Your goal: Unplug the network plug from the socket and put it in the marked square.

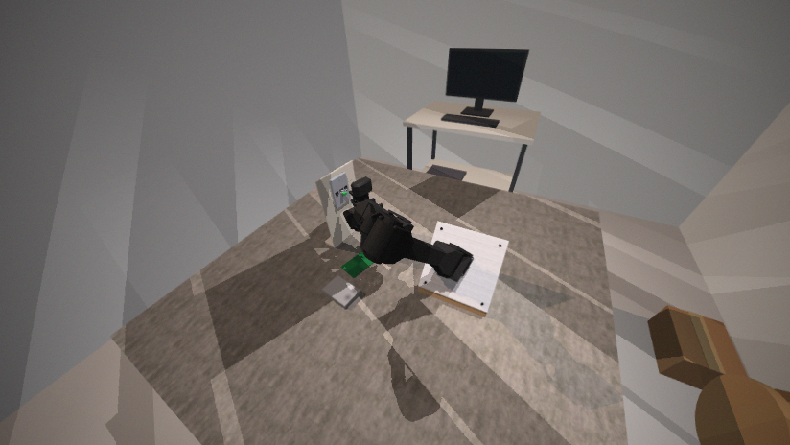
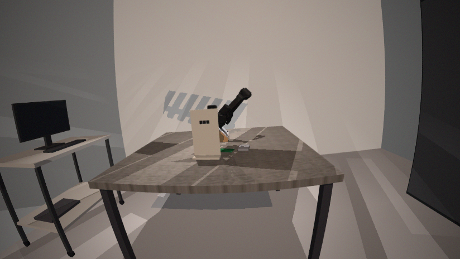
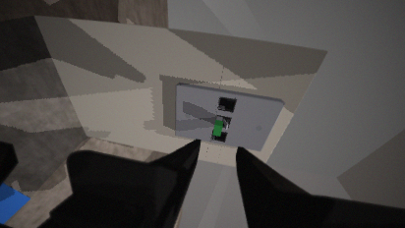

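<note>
The plug point(image 1: 344, 193) point(image 3: 217, 128) shows as a small green piece at the middle opening of the grey socket plate point(image 3: 251, 118), on the upright panel point(image 1: 336, 227) point(image 2: 206, 138) point(image 3: 115, 105). It looks seated there; its tab is too small to make out. My gripper point(image 3: 218, 147) is partly open with nothing between its fingertips. It is in front of the panel, and in the wrist view the fingertips lie just below the plug; touching is not visible. A green square point(image 1: 356, 265) point(image 2: 228, 150) lies on the table. A blue patch point(image 3: 11, 203) shows in the wrist view. Which is the marked square is unclear.
A small grey box point(image 1: 341, 293) point(image 2: 244, 148) lies beside the green square. A white board point(image 1: 476, 243) with dark corner dots is under the arm's base side. A side desk point(image 1: 430, 114) with a monitor point(image 1: 486, 74) stands beyond the table.
</note>
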Controlling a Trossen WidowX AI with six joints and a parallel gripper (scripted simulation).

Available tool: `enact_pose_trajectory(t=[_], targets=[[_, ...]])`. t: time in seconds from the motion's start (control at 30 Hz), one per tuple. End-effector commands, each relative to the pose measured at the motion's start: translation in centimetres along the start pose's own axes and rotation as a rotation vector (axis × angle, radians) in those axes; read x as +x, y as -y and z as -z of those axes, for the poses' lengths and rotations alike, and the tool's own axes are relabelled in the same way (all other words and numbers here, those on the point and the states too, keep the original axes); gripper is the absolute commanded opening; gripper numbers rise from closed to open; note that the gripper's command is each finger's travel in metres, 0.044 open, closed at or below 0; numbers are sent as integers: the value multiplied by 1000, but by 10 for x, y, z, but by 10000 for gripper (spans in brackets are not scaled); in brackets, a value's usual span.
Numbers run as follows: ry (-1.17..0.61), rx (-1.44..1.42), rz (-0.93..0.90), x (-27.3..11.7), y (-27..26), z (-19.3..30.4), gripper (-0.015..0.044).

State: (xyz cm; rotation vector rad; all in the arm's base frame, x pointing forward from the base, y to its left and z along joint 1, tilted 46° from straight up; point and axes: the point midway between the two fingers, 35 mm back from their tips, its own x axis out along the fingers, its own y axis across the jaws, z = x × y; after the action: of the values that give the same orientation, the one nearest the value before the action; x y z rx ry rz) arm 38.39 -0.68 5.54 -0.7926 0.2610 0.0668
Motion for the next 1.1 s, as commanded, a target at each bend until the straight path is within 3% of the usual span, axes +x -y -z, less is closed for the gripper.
enact_pose_trajectory(t=[0.0,0.77,1.07], targets=[[-3,6,5,7,1,-1,156],[-1,7,6,37,1,-10,156],[-1,7,6,37,1,-10,96]])
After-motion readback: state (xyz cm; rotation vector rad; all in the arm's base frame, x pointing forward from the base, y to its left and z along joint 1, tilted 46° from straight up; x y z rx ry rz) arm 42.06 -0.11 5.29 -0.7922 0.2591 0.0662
